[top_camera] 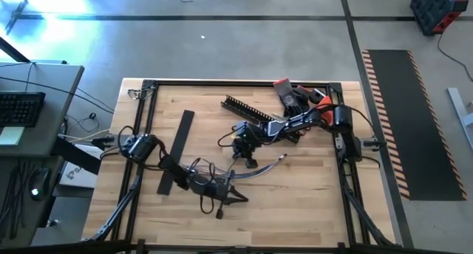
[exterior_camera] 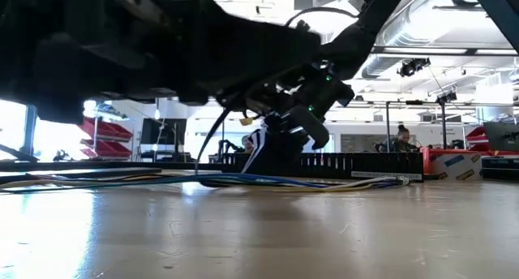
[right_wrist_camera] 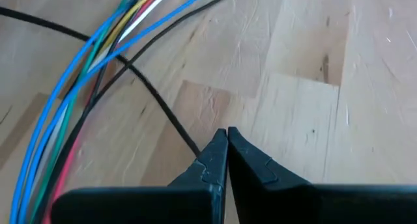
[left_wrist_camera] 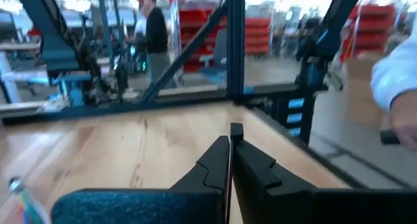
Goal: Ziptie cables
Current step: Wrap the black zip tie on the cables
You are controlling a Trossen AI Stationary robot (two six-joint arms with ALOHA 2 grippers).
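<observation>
The cables [top_camera: 260, 169], thin blue, yellow, white, green and red wires, lie in a loose curved bundle on the table's middle [right_wrist_camera: 78, 87] [exterior_camera: 243, 182]. A thin black strand [right_wrist_camera: 156, 107] crosses under the bundle; I cannot tell whether it is a wire or a tie. My right gripper [top_camera: 250, 163] [right_wrist_camera: 226, 134] points down at the table beside the bundle, shut on that strand. My left gripper [top_camera: 242, 198] [left_wrist_camera: 231, 142] is shut with nothing between its fingers. It hovers near the table's near edge, with the cables' tips [left_wrist_camera: 18, 193] beside it. My right gripper pinches the thin black strand between its two fingertips, at the stretch [right_wrist_camera: 195, 146] that runs in under them. The fingers come from above, slanting down. From the pinch the strand runs off along the wood and under the coloured bundle, lying low and slack.
A black comb-toothed channel [top_camera: 247, 110] lies toward the far edge, and a flat black strip [top_camera: 176, 150] lies on the left half. Red and black tools [top_camera: 295, 95] sit at the far right corner. A black frame rail [top_camera: 236, 83] borders the table. A person [left_wrist_camera: 153, 35] stands beyond it.
</observation>
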